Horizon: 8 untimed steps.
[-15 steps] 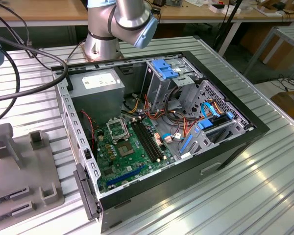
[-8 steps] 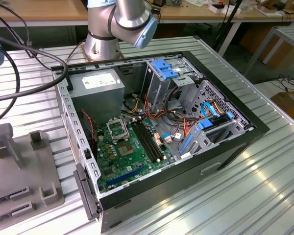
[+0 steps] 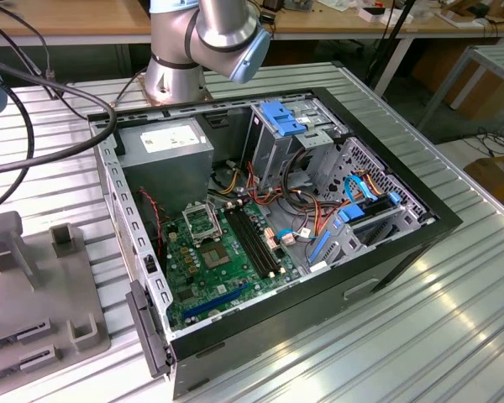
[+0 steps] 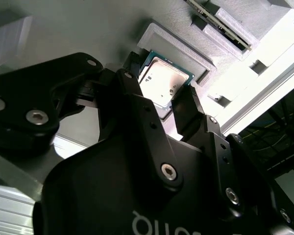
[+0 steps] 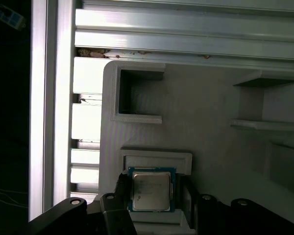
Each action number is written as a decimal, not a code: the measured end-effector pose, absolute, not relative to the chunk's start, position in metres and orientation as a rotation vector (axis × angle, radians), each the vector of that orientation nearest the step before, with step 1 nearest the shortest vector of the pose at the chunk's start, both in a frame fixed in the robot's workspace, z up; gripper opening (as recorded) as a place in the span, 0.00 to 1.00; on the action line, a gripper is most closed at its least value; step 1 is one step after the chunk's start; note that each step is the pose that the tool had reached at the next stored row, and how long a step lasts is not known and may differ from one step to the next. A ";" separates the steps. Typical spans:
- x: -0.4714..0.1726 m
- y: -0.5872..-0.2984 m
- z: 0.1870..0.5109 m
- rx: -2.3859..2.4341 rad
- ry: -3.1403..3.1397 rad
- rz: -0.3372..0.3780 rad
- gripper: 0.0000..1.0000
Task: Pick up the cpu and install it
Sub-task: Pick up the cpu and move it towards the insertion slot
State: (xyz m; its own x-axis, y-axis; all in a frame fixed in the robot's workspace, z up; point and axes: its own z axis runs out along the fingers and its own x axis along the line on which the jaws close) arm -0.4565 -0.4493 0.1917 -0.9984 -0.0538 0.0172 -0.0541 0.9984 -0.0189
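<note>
Claw [image 4: 159, 83]: astride the cpu [image 5: 151, 192], lined up on its side edges; clamped or loose, can't tell.
Cpu: flat, lid up, seated in the grey holder's [image 5: 210, 112] pocket, which keeps it square for the pickup.
Socket [image 3: 203, 222]: inside the open case [image 3: 386, 262], nine o'clock of the memory slots [image 3: 256, 242] in the exterior view.

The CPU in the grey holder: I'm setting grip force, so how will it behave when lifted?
The CPU looks thin, flat and metal-lidded: probably stiff and light. Its shiny lid may be slippery. Seated in a recess of the grey holder, it likely won't slide when nudged.
</note>
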 end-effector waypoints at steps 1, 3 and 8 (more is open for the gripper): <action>-0.457 -0.449 0.192 0.084 -3.124 0.030 0.55; -0.457 -0.449 0.192 0.084 -3.124 0.030 0.55; -0.457 -0.449 0.192 0.089 -3.124 0.029 0.55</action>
